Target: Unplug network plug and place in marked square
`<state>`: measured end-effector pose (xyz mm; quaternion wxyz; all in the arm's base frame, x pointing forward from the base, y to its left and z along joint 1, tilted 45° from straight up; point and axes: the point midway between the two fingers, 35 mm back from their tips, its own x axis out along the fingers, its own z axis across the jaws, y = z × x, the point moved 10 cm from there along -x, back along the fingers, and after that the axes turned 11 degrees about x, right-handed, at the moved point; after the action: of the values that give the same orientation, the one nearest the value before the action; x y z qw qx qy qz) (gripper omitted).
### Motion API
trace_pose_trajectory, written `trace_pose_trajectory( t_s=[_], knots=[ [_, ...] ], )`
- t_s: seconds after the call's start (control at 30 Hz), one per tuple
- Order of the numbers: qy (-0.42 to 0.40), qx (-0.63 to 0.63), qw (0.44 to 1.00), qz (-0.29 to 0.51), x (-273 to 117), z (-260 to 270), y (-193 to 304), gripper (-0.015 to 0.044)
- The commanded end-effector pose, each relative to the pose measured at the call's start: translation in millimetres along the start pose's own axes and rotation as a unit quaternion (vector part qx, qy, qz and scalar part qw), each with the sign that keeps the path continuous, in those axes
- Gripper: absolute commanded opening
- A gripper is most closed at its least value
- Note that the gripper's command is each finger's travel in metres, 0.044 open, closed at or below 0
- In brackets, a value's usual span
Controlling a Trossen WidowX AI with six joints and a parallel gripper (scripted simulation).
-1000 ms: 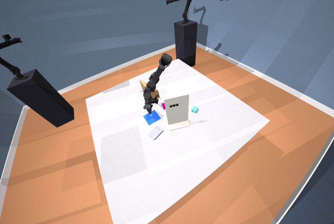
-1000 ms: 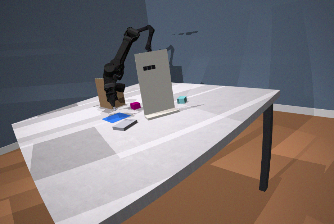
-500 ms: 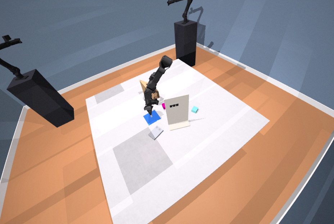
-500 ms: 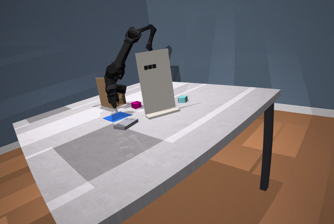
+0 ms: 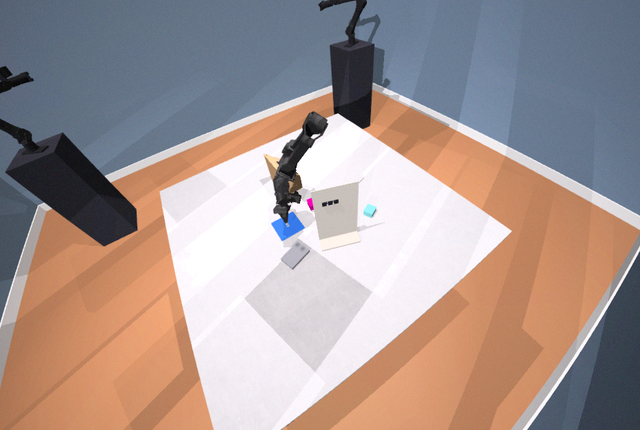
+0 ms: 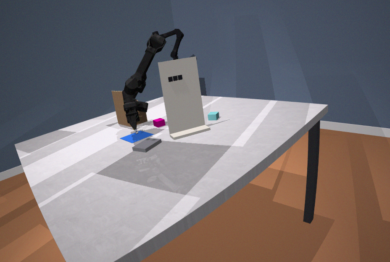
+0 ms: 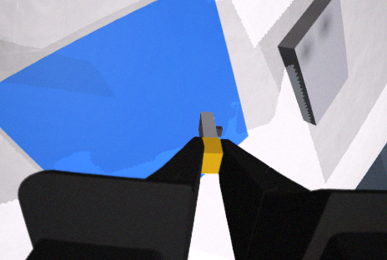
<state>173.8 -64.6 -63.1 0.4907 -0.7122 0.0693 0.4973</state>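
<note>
My gripper [image 5: 286, 221] [image 6: 135, 131] [image 7: 209, 147] points down over the marked square and is shut on the plug. The small plug [image 5: 287, 225] [image 6: 136, 132] [image 7: 207, 124] shows a grey body and a yellow part between the fingertips, with a small dark piece at its side. The marked square [image 5: 295, 231] [image 6: 145, 135] [image 7: 138, 53] is flat and blue. The plug is low over it, near one corner in the wrist view; whether it touches the square cannot be told. The upright pale panel [image 5: 338, 223] [image 6: 184, 104] has three dark openings [image 5: 330, 203] [image 6: 175, 78] in a row.
A grey slab [image 5: 295, 255] [image 6: 146, 144] [image 7: 325, 70] lies beside the square. A magenta block [image 5: 310, 203] [image 6: 159, 122] is between panel and arm. A brown wooden object [image 5: 270, 163] [image 6: 119, 107] stands behind the arm. A cyan block [image 5: 370, 210] [image 6: 213, 115] lies beyond the panel.
</note>
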Motion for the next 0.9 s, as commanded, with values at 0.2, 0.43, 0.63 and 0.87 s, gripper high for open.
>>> trace_pose_trajectory(
  t_s=[0.2,0.43,0.63,0.87],
  knots=[
    [-0.002,0.003,1.0,0.003,6.8,7.8,1.8,0.0],
    [-0.002,0.003,1.0,0.002,9.7,11.3,2.3,0.0],
    [-0.002,0.003,1.0,0.003,10.9,11.2,0.8,0.0],
    [-0.002,0.003,1.0,0.003,12.9,12.3,-0.3,0.0]
  ],
)
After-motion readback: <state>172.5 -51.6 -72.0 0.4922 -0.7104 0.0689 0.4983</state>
